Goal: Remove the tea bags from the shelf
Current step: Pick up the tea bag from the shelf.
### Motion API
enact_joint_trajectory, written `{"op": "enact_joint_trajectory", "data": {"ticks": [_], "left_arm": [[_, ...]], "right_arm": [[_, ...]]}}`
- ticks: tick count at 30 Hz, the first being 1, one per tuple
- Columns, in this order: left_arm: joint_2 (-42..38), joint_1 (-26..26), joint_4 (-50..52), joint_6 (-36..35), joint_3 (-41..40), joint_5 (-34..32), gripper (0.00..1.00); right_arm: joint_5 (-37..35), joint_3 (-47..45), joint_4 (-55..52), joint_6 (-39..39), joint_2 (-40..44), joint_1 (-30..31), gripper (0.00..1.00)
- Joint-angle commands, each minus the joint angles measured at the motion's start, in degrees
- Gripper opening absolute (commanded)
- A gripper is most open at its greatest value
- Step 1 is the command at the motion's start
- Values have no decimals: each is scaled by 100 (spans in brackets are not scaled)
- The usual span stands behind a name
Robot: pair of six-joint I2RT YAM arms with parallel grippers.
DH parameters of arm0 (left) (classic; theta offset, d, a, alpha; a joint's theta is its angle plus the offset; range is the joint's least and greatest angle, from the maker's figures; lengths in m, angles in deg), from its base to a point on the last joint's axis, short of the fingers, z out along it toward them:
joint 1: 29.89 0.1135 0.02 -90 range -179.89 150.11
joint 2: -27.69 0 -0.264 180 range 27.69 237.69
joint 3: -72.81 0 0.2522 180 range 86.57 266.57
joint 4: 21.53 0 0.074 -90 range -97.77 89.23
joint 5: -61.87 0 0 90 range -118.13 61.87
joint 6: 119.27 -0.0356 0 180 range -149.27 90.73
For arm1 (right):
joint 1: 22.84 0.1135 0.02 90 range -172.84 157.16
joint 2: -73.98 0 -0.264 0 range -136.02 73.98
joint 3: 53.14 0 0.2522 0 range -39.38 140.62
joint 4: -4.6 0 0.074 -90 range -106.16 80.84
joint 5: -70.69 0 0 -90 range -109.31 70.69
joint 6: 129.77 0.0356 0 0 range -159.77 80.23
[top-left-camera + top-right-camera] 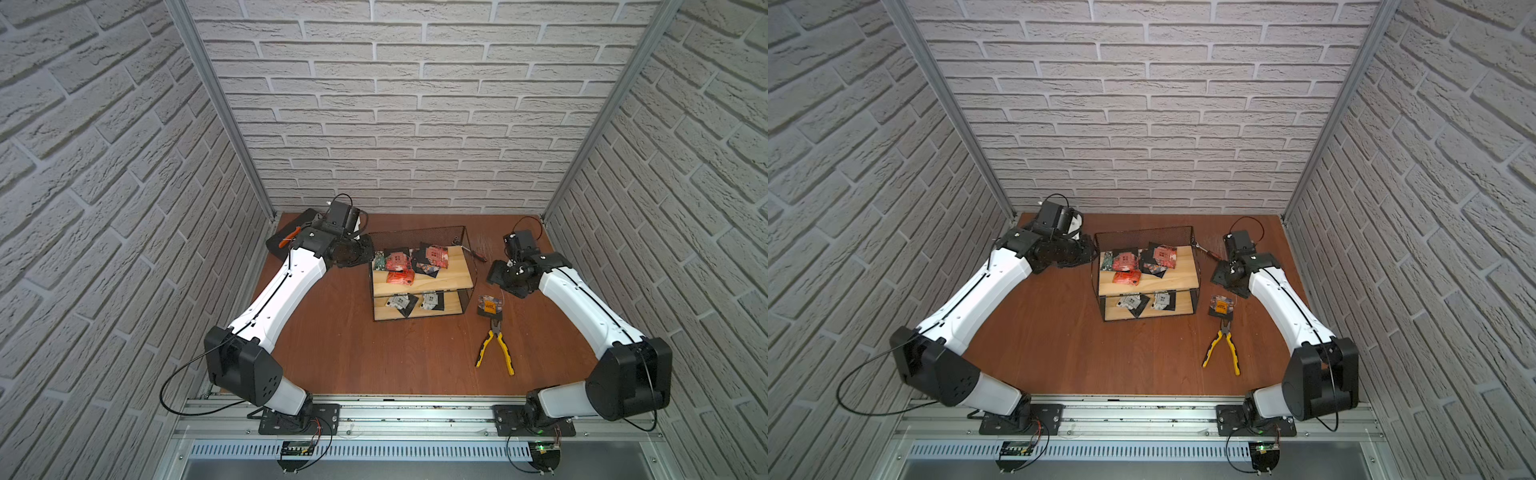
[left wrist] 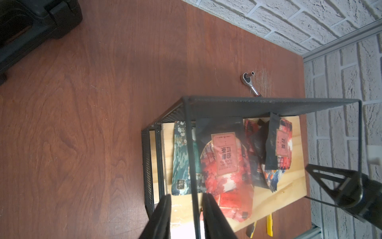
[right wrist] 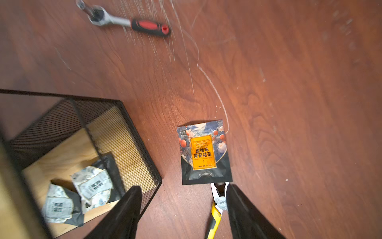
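Note:
The shelf (image 1: 453,270) is a two-tier pine rack in a black mesh frame (image 2: 268,102) at mid-table. Red, black and green tea bags (image 1: 397,262) crowd its upper board, also in the left wrist view (image 2: 223,157). Two white-grey tea bags (image 3: 91,186) lie on the lower board. One black tea bag with an orange label (image 3: 203,152) lies flat on the table right of the shelf (image 1: 1221,306). My right gripper (image 3: 183,187) hovers open just above it, empty. My left gripper (image 2: 187,196) is at the shelf's left end, fingers apart with a frame wire between them, gripping nothing.
Yellow-handled pliers (image 1: 494,345) lie right in front of the loose tea bag, their tip near my right finger (image 3: 244,207). A red-handled ratchet wrench (image 3: 128,21) lies behind the shelf's right end. A black tool case (image 2: 31,27) sits at the back left corner.

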State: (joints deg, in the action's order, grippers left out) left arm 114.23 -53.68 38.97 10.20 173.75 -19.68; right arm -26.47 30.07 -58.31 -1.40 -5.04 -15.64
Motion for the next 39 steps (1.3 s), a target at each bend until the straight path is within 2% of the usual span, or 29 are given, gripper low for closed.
{"op": "enact_joint_trajectory", "data": {"ticks": [1, 4, 7, 14, 19, 24, 39], "left_arm": [[-19, -37, -77, -57, 64, 43, 31], [-6, -31, -86, -66, 63, 42, 31], [13, -37, -91, -88, 63, 27, 31], [37, -44, -104, -114, 12, 26, 31], [91, -43, -114, -117, 10, 16, 30], [105, -44, -80, -141, 45, -19, 28], [91, -47, -43, -178, 36, -45, 25]], "right_arm": [[-504, 406, -297, -288, 557, 212, 70], [-915, 989, -488, -620, 614, 886, 72], [-1347, 1707, -811, -804, 255, 1611, 75], [-1269, 3405, -1332, -725, -1129, 2578, 80], [-975, 4300, -1597, -566, -2068, 2754, 80], [-774, 4771, -1642, -465, -2720, 2760, 80], [-640, 5070, -1545, -479, -3678, 2583, 80]]}}
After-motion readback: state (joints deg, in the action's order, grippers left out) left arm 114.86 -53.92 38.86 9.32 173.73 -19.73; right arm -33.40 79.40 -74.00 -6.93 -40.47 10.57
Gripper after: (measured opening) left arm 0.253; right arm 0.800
